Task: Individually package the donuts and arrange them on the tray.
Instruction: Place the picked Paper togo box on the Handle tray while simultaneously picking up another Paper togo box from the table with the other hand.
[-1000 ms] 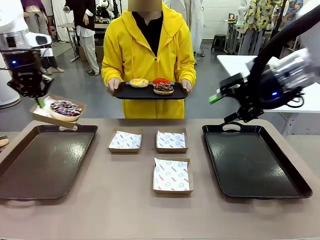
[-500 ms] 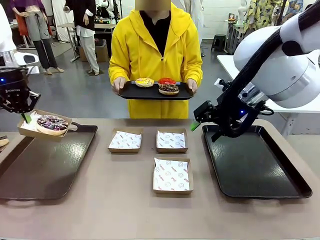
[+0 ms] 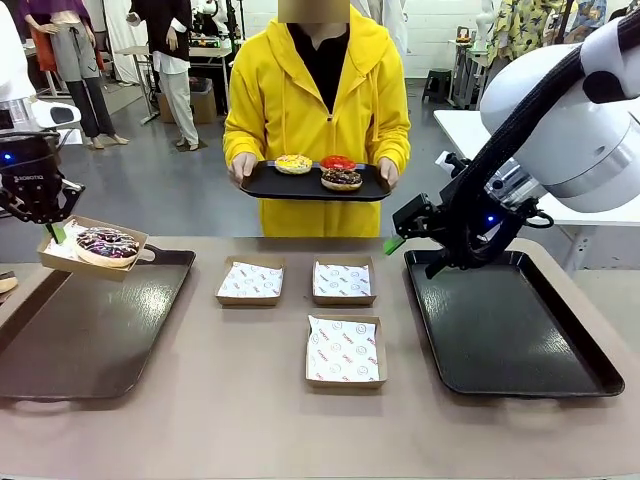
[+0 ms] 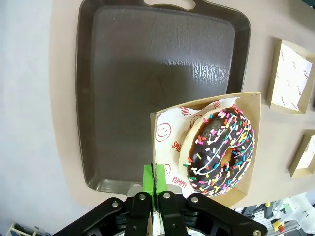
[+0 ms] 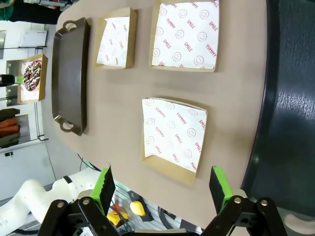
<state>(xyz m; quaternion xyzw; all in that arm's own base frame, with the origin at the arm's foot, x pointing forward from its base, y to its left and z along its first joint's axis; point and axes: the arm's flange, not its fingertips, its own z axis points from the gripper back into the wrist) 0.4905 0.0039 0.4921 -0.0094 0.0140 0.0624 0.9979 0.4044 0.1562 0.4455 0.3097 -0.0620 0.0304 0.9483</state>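
My left gripper [image 3: 52, 232] [image 4: 154, 173] is shut on the wall of a paper-lined cardboard box [image 4: 167, 132], which hangs above the left tray [image 3: 90, 330] [image 4: 123, 73] near its far corner. In the box lies the chocolate donut with coloured sprinkles [image 3: 107, 243] [image 4: 220, 150]. Across the table a person holds a black tray [image 3: 262, 187] carrying the yellow donut [image 3: 293, 163], the red donut [image 3: 338, 162] and the dark chocolate donut [image 3: 341, 179]. My right gripper [image 3: 415, 250] [image 5: 162, 189] stands open and empty above the right tray's [image 3: 500, 320] far left corner.
Three empty paper-lined boxes sit mid-table: two at the back [image 3: 250, 281] [image 3: 342, 281] and one nearer me [image 3: 343, 350] [image 5: 174, 137]. A white table stands at the far right behind my right arm.
My left gripper carried the boxed sprinkled donut left and down toward the left tray. My right arm swung left and lower over the table. The person shifted slightly right.
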